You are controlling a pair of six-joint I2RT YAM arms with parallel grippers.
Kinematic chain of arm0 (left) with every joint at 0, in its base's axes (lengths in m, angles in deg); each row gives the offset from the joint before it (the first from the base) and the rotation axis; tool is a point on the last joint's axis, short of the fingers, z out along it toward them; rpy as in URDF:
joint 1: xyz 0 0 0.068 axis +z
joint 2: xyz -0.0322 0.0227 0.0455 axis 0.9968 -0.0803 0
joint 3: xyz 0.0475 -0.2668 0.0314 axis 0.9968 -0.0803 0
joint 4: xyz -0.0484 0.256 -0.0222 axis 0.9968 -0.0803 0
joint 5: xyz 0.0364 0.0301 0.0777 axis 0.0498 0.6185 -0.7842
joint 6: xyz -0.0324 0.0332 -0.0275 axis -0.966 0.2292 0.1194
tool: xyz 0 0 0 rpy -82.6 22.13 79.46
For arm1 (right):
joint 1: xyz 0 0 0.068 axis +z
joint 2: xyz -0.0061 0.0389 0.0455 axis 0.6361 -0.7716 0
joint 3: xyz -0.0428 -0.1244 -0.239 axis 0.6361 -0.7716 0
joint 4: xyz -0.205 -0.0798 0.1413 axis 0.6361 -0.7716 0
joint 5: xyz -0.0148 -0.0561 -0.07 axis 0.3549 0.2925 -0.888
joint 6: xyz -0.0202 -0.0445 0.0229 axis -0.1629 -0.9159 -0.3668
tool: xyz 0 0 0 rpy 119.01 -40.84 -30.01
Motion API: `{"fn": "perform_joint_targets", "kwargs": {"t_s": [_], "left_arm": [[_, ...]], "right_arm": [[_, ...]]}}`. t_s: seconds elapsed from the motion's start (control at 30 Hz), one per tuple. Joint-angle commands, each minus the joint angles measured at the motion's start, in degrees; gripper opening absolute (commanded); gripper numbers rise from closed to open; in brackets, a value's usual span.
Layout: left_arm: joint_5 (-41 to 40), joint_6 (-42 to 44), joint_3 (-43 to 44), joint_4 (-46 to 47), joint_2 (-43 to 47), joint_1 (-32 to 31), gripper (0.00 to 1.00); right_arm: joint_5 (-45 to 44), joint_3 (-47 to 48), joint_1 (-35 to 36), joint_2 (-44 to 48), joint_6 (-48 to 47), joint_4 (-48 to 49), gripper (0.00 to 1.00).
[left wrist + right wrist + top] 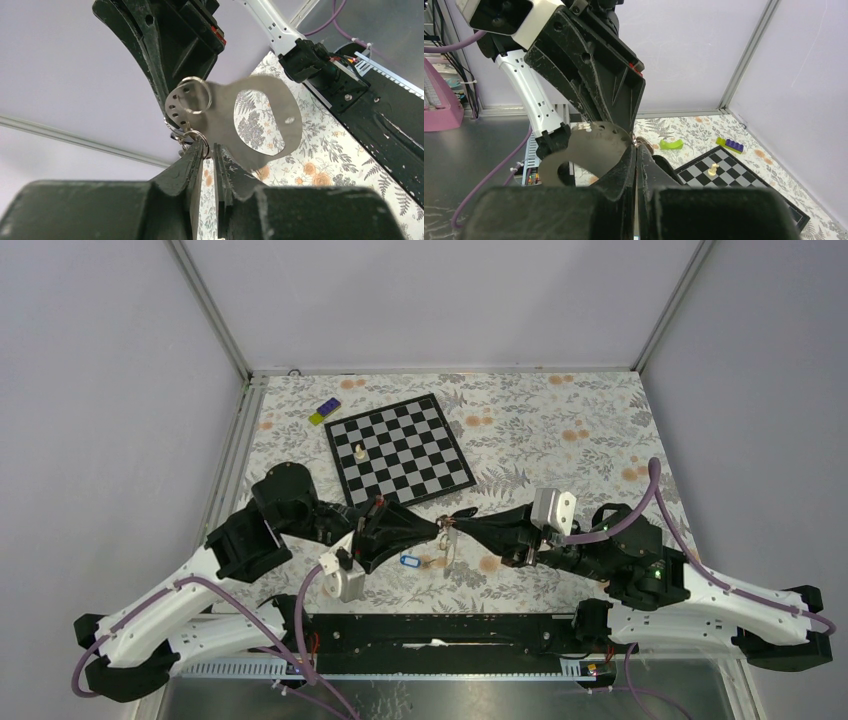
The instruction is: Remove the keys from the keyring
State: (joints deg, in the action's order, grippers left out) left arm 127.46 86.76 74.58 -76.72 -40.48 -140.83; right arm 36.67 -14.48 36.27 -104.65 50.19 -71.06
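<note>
Your left gripper [210, 150] sat nearest, jaws a slit apart, grip impossible to tell. Just beyond its tips hung the keyring [196, 95], midway between both arms; the right gripper [636, 149], opposite, was clamped on it.

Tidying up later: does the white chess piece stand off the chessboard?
No, the white chess piece stands on a square of the chessboard.
</note>
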Motion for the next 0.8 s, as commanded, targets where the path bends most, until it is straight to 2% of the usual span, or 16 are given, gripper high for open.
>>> {"fn": "perform_joint_targets", "kwargs": {"t_s": [0.0, 0.3, 0.5, 0.77], "left_arm": [[-0.7, -5.2, -2.5, 9.2, 1.8, -0.1, 0.17], [-2.3, -6.9, -4.9, 13.3, 2.4, -0.1, 0.22], [-2.5, -12.7, -7.5, 22.4, 3.4, -0.1, 0.25], [0.7, -19.0, -7.9, 27.8, 3.3, -0.2, 0.28]], "right_arm": [[1.0, 4.4, 0.3, -0.2, -1.3, 4.0, 0.0], [2.3, 4.7, 0.4, -0.7, -1.6, 3.6, 0.0], [1.7, 5.2, 0.3, -1.0, -3.2, 2.6, 0.0], [-3.3, 3.7, 0.3, -0.7, -10.7, 2.0, 0.0]]}}
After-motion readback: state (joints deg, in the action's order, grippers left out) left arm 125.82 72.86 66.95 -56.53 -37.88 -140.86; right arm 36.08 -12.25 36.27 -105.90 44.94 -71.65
